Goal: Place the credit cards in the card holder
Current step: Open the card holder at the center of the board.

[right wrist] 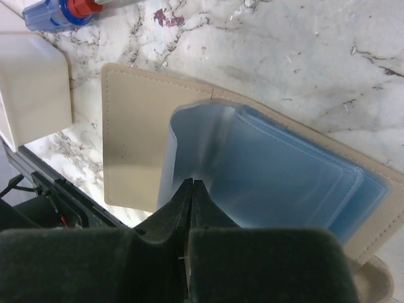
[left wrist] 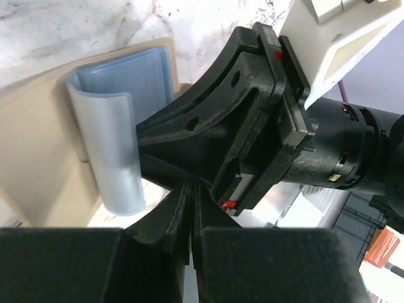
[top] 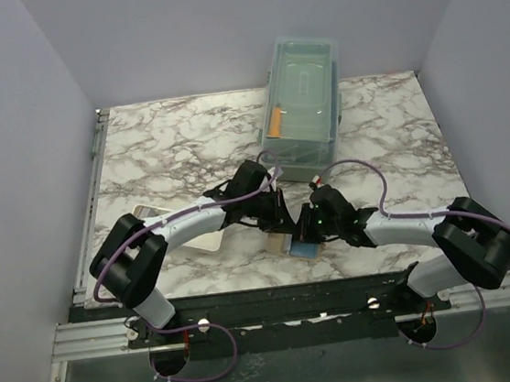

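The card holder (right wrist: pixel 129 120) lies open at the near edge of the table (top: pixel 168 155). Our right gripper (right wrist: pixel 191 186), closed, seems to pinch its lifted blue sleeve (right wrist: pixel 189 139). Our left gripper (left wrist: pixel 190 199) is closed, on what we cannot tell. We should lift gently, so it opens without tearing.

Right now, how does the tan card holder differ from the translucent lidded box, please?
The tan folding card holder lies open at the near edge; the translucent lidded plastic box stands closed at the far edge. The holder is far smaller than the box. Both rest on the marble table.
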`<action>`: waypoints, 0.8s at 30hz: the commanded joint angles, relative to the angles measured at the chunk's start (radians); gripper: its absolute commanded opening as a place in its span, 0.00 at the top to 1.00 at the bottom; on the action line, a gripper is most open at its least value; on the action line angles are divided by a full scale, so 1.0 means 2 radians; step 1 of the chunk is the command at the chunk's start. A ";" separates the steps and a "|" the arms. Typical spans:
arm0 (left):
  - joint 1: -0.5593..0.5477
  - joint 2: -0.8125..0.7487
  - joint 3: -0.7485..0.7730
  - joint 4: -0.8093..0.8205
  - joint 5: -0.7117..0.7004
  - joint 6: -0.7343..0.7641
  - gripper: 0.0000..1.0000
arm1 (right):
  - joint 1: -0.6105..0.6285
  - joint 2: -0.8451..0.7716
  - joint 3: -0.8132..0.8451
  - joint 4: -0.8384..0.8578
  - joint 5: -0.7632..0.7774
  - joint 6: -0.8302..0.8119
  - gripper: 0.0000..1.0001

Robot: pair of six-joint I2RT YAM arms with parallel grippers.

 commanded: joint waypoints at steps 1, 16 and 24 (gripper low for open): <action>-0.013 0.011 -0.009 0.042 0.017 -0.017 0.93 | -0.002 -0.006 -0.033 0.088 -0.035 0.000 0.98; 0.008 0.051 -0.023 -0.006 -0.065 -0.008 1.00 | -0.029 -0.049 -0.062 -0.002 0.003 0.044 1.00; 0.013 0.061 -0.011 -0.046 -0.100 0.016 1.00 | -0.029 -0.079 -0.039 -0.119 0.051 0.045 1.00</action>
